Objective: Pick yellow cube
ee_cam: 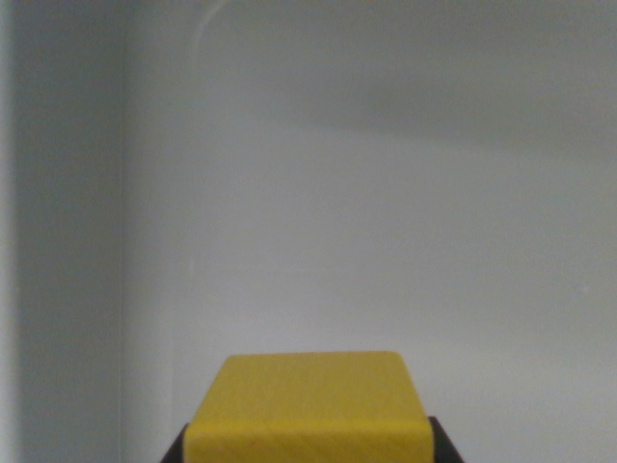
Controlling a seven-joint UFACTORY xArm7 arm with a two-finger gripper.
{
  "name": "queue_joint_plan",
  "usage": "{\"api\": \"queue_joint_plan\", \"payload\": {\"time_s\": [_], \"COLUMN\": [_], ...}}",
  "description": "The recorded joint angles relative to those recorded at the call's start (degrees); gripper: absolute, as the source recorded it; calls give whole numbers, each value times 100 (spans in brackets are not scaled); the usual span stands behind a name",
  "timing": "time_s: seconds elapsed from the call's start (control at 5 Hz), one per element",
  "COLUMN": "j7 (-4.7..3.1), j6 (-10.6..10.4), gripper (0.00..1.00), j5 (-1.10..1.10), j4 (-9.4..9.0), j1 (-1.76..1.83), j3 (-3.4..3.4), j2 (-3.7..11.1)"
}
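Yellow cube (308,410) sits at the bottom centre of the wrist view, cut off by the lower edge. Top face visible, plus a strip of the front face below a rounded edge. Faces look square to the camera, edges running straight across and straight away; top face narrows toward the far side. No clear long axis, block looks about as wide as deep, no obvious pointing direction.

Gripper (308,446): only two dark tips show, one at each lower corner of the cube, on the wrist view's left and the wrist view's right. Both tips sit right against the cube's sides, no gap seen, so the jaws are closed in on the cube and clamping it from both sides. Most of each finger is hidden behind the block or out of frame.

Beyond the cube: plain pale grey surface (386,241), featureless and blurry. A darker grey vertical band (58,241) runs down the left side. Soft darker shading across the upper part. Cannot tell whether the cube rests on the surface or is lifted off it.
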Motion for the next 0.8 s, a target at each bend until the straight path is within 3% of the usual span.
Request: {"api": "queue_joint_plan", "payload": {"time_s": [0.2, 0.4, 0.6, 0.8], "j7": [0, 6, 6, 11], "j6": [0, 257, 257, 505], "gripper": [100, 100, 100, 100], "j5": [0, 11, 11, 22], "j4": [0, 172, 172, 337], "j1": [0, -7, -7, -13], "j3": [0, 1, 1, 2], "j2": [0, -86, -86, -170]}}
